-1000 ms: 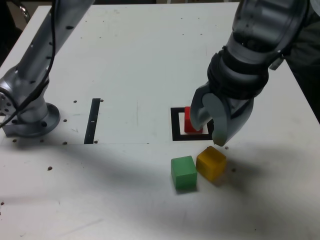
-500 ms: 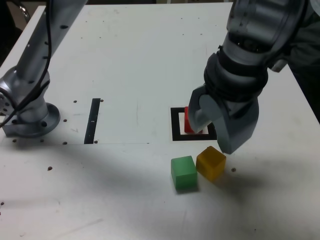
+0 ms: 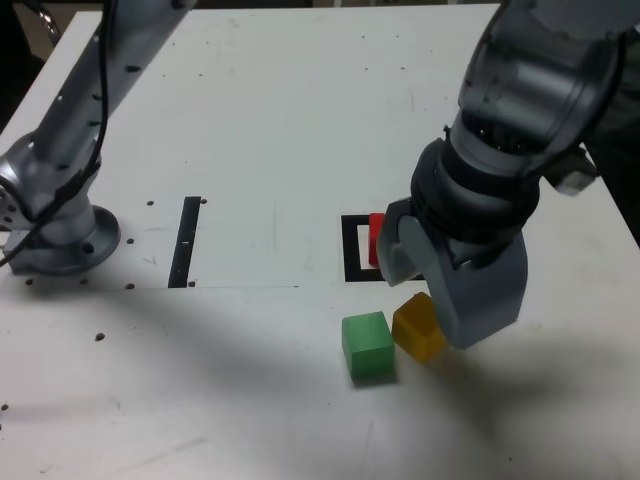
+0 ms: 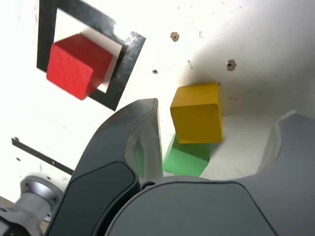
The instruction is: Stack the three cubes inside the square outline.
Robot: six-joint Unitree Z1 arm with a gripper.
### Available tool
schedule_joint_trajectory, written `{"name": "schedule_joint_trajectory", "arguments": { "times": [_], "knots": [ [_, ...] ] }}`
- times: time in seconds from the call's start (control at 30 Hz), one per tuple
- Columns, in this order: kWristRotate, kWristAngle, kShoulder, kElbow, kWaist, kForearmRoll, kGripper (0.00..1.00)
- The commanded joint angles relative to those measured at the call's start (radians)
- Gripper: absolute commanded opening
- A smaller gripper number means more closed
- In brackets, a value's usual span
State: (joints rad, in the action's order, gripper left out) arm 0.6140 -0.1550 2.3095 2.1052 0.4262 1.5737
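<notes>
While red cube point(image 4: 74, 63) sits alone inside square outline point(image 4: 125, 63), yellow cube point(image 4: 197, 113) and green cube point(image 3: 367, 345) rest unstacked on worktop point(image 3: 270, 120); tool point(image 4: 214, 142) spread apart, empty, straddling yellow.

The red cube point(image 4: 74, 65) is a flat, matte red, its top face slightly brighter than its sides. The yellow cube point(image 4: 197, 112) is a warm mustard yellow, the green cube point(image 3: 367, 345) a mid grass green. The outline point(image 4: 125, 63) is a thick black frame around a white centre. The table point(image 3: 280, 120) is white with small dark specks, and a narrow black strip point(image 3: 185, 240) lies on it. The gripper point(image 3: 448, 298) is grey, darker in the wrist view.
</notes>
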Motion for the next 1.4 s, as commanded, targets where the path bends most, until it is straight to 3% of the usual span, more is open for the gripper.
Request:
{"name": "schedule_joint_trajectory", "arguments": {
  "times": [0.0, 0.23, 0.6, 0.93, 1.17, 1.37],
  "knots": [
    [0.025, -0.013, 0.016, 0.008, 0.002, 0.004, 1.00],
    [0.044, -0.038, 0.025, 0.000, 0.004, 0.001, 1.00],
    [0.032, -0.032, 0.037, -0.017, 0.008, -0.024, 0.99],
    [-0.007, -0.015, 0.042, -0.092, 0.005, -0.122, 0.97],
    [-0.038, -0.007, 0.044, -0.113, 0.000, -0.142, 0.85],
    [-0.065, -0.002, 0.046, -0.124, -0.008, -0.148, 0.65]
  ]
}}
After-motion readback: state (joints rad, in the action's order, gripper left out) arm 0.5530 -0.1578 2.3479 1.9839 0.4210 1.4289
